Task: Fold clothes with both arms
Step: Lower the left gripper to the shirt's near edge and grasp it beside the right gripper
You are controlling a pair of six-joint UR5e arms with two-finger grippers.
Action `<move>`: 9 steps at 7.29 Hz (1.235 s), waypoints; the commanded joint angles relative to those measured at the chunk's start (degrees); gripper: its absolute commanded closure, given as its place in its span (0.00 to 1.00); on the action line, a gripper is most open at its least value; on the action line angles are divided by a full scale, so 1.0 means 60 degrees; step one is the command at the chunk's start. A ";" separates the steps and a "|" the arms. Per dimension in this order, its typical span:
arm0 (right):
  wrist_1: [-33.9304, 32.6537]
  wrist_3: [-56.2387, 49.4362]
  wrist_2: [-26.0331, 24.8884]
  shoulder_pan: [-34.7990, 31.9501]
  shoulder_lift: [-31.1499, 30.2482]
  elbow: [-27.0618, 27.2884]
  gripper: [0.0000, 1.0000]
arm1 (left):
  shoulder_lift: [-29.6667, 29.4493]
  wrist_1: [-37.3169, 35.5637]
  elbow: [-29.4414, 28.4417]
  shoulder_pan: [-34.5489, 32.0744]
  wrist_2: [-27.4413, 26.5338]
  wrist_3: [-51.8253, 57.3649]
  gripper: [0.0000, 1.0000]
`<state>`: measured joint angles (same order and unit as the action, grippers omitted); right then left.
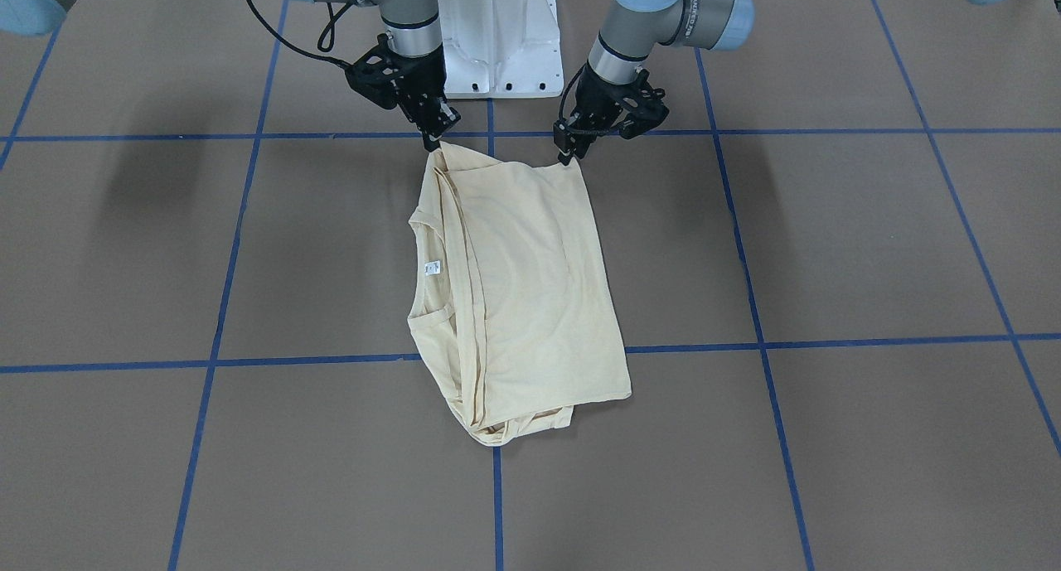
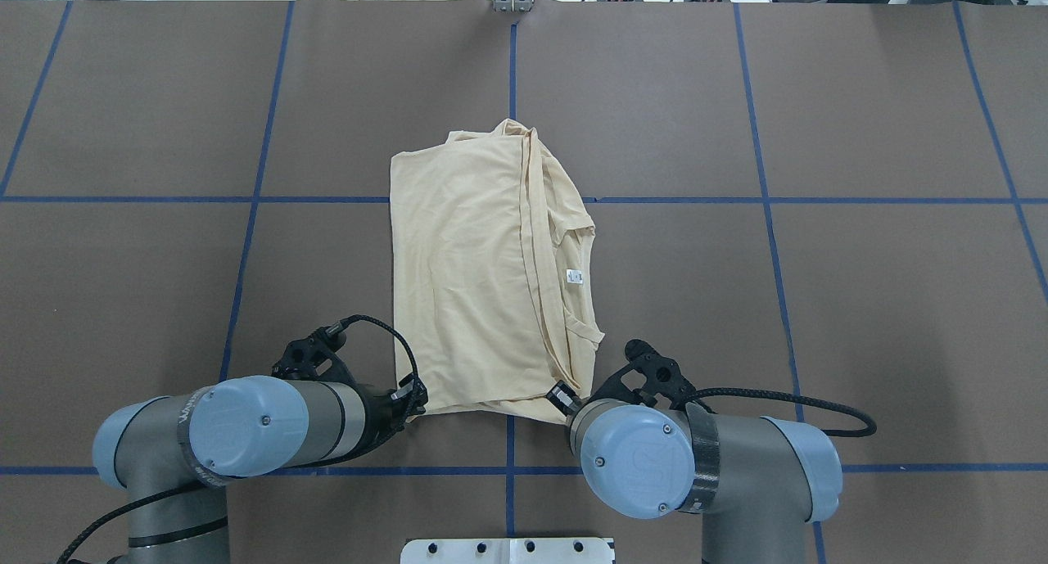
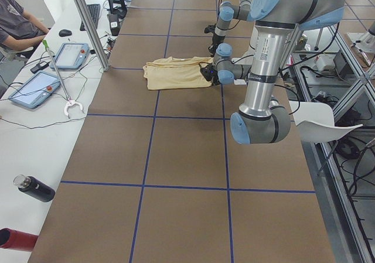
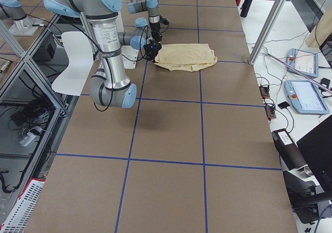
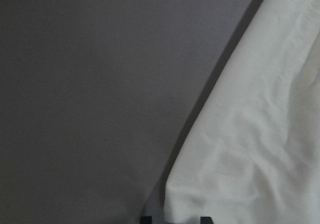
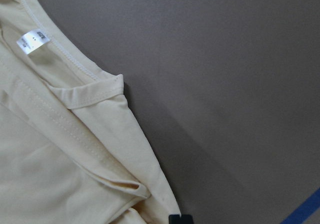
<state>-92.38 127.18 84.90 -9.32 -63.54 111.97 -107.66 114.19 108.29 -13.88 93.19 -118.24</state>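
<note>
The clothes are one pale yellow T-shirt (image 1: 530, 289) (image 2: 467, 277), lying folded into a long rectangle mid-table, collar and white neck tag (image 1: 432, 267) (image 6: 32, 40) showing on one long side. No print shows. My left gripper (image 1: 570, 155) (image 2: 413, 400) is low at the shirt's near corner; in the left wrist view its two fingertips stand apart, open, with the shirt's (image 5: 260, 134) corner between them. My right gripper (image 1: 433, 140) (image 2: 561, 396) is at the other near corner by the collar, its tips together on the shirt's (image 6: 50, 159) edge, which rises to a point.
The white pedestal base (image 1: 497, 41) stands just behind both grippers. Blue tape lines (image 2: 512, 89) grid the brown table. Benches along the far side hold tablets (image 3: 71, 55) and cables, a person (image 3: 17, 23) sits there, and a metal post (image 4: 270, 20) rises at that edge.
</note>
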 commanded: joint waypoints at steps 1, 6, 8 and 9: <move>-0.0014 0.0000 0.0000 -0.0015 0.0000 0.0000 1.00 | -0.0001 0.0012 -0.0030 -0.0031 -0.0034 0.0064 0.58; 0.0001 -0.0014 0.0000 -0.0044 0.0000 0.0000 1.00 | 0.0014 -0.0003 0.0071 -0.0016 -0.0005 0.0049 1.00; 0.0001 -0.0014 0.0014 -0.0160 0.0015 0.0029 1.00 | 0.0131 -0.0017 0.0640 -0.0031 -0.0004 0.0107 1.00; 0.0001 -0.0014 0.0015 -0.0292 0.0029 0.0029 1.00 | 0.0189 -0.0105 0.0818 -0.0016 0.0010 0.0108 1.00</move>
<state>-92.37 127.10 84.96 -10.25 -63.44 112.08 -106.93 113.99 111.45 -14.03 93.18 -117.70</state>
